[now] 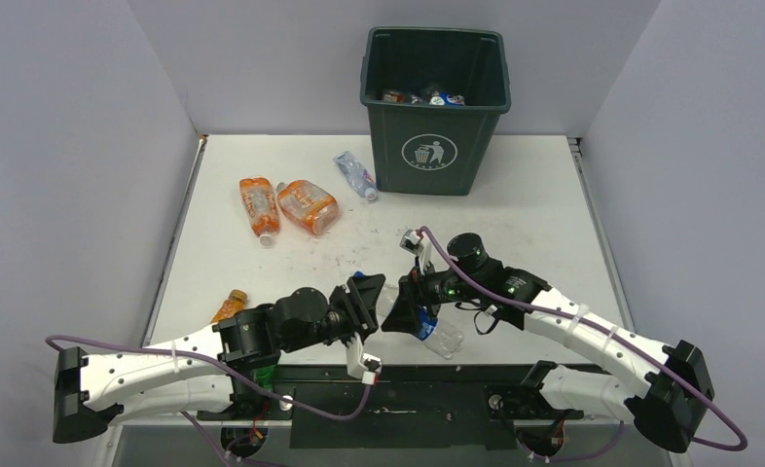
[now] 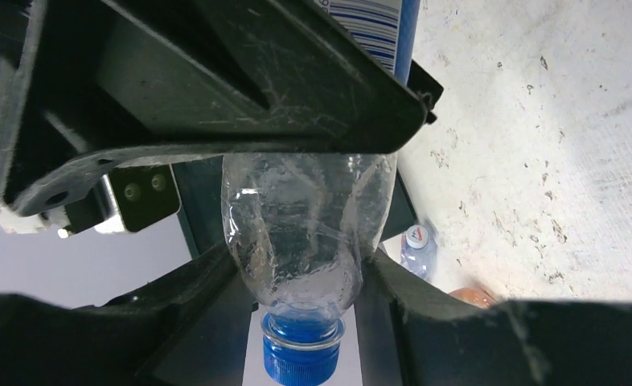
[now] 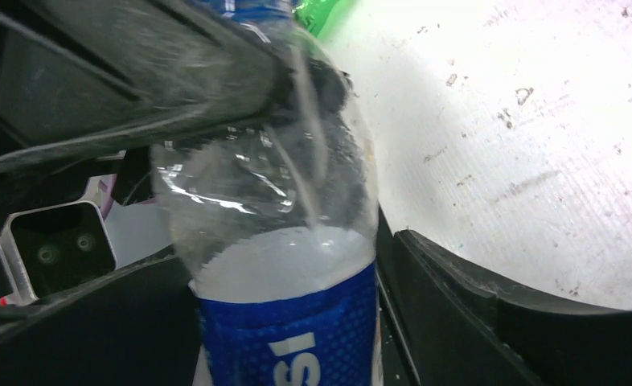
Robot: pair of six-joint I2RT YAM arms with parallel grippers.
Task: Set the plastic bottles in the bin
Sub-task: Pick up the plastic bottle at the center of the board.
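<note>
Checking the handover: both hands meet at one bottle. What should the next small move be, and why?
Probably close the right hand firmly on the blue-labelled bottle: the left hand grips its cap end, the right hand's fingers flank it, and the bin stands far off.

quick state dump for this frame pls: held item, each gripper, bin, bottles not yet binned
held item: clear bottle with blue label and cap, spanning both grippers
left gripper: shut on the bottle near its cap end
right gripper: jaws around the label end, grip unclear
bin: upright at the far edge, several bottles inside
not yet binned: left orange bottle, right orange bottle, clear bottle by the bin, small orange bottle by the left arm
</note>
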